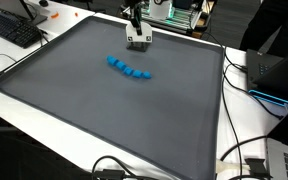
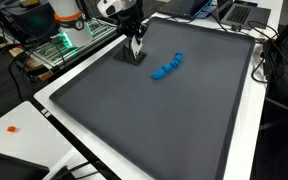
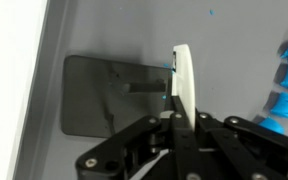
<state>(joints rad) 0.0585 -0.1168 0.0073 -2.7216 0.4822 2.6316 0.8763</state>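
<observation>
My gripper (image 1: 136,30) hangs over the far edge of a large grey mat (image 1: 94,110) and is shut on a thin white flat piece (image 3: 183,75), held edge-on and upright between the fingers (image 3: 179,118). The piece also shows in both exterior views (image 1: 137,42) (image 2: 136,45). A dark rectangular stand with small upright parts sits on the mat beside it. A curved row of several small blue blocks (image 1: 129,69) (image 2: 167,68) lies on the mat a short way from the gripper. The blocks appear at the right edge of the wrist view (image 3: 284,90).
The mat (image 2: 174,120) sits on a white table (image 2: 24,125). A keyboard (image 1: 14,30), a laptop (image 1: 279,75) and cables (image 1: 244,150) lie around it. Green-lit electronics (image 2: 69,40) stand behind the arm. A small orange item (image 2: 12,128) lies on the table.
</observation>
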